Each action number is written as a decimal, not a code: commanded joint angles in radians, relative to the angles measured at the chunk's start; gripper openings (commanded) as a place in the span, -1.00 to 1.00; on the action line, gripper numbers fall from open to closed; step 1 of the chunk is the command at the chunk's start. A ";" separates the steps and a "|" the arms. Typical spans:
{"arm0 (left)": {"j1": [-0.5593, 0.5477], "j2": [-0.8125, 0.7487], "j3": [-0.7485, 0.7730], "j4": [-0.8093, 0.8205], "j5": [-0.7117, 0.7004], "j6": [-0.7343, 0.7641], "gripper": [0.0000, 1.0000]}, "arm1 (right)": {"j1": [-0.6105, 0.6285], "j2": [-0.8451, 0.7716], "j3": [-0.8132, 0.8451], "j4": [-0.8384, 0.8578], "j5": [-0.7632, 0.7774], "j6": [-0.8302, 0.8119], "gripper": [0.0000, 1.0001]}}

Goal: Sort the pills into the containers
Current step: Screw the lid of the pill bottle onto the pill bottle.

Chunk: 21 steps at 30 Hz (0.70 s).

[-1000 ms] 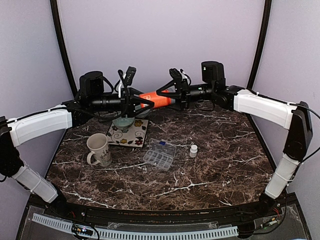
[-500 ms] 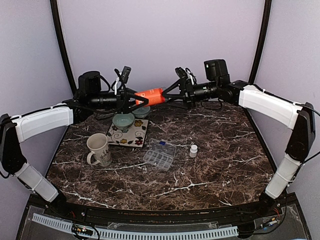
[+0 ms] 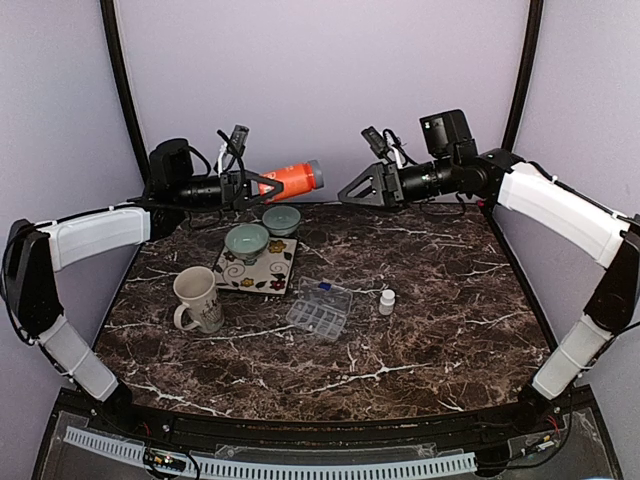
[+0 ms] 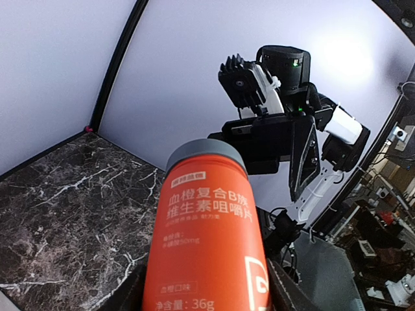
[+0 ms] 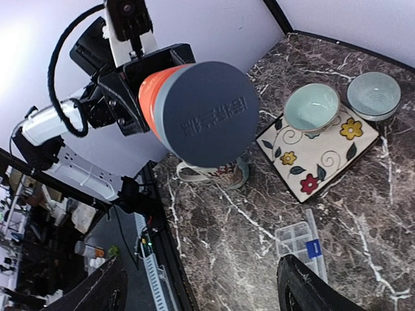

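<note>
In the overhead view the right gripper (image 3: 350,192) has backed away toward 3 o'clock. A second ago its jaws were at the grey cap (image 3: 314,171) of the orange bottle (image 3: 290,180). Now open air separates them, and the jaws are spread wide, holding nothing. The left gripper (image 3: 258,186) has also drawn back toward 9 o'clock. Its jaws pinch the bottle's body, so the bottle lies almost level above the 11 o'clock part of the table (image 3: 440,300), cap pointing toward 3 o'clock.

The right wrist view looks straight at the cap, and it is still on the bottle. We cannot tell whether it has been loosened. We judge that the pills are still shut inside, so the bottle is not yet ready to pour.

The clear organiser box (image 3: 320,310), whose small cells are the containers, lies flat near the table's middle, well below and apart from both grippers. No loose pills show on the table. We think the cap must come off next, and then the bottle must come down over the box.
</note>
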 commanded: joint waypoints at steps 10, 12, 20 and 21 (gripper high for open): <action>0.028 0.249 0.104 0.812 0.453 -0.902 -1.00 | 0.055 -0.050 0.061 -0.042 0.281 -0.388 0.65; 0.027 0.311 0.130 1.041 0.466 -1.126 -1.00 | 0.066 -0.043 0.074 -0.049 0.283 -0.403 0.67; 0.027 0.412 0.206 1.306 0.475 -1.389 -1.00 | 0.102 0.003 0.138 -0.104 0.260 -0.443 0.74; 0.027 0.413 0.206 1.306 0.477 -1.391 -1.00 | 0.110 0.010 0.145 -0.111 0.261 -0.447 0.74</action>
